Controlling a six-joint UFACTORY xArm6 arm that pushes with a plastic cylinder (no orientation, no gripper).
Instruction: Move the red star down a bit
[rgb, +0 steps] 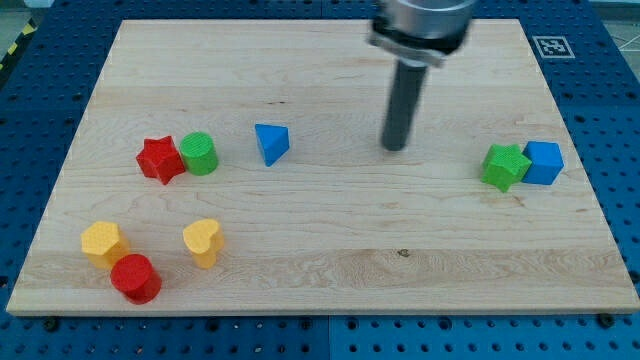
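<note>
Eight blocks on board: two red (160, 159) (135, 278), two green (199, 153) (505, 166), two blue (271, 142) (545, 162), two yellow (103, 243) (203, 241).

table (330, 255): wooden board
left: red star (159, 159) touching green cylinder (199, 153); blue triangle (271, 142)
bottom left: yellow hexagon (103, 243), red cylinder (135, 278), yellow heart (202, 241)
right: green star (504, 166) touching blue cube (543, 162)

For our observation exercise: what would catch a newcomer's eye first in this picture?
The dark rod dropping from the view's top, my tip resting on bare wood right of the blue triangle, touching no block. Next, the red star pressed against the green cylinder at the left, and the green star against the blue cube at the right.
</note>
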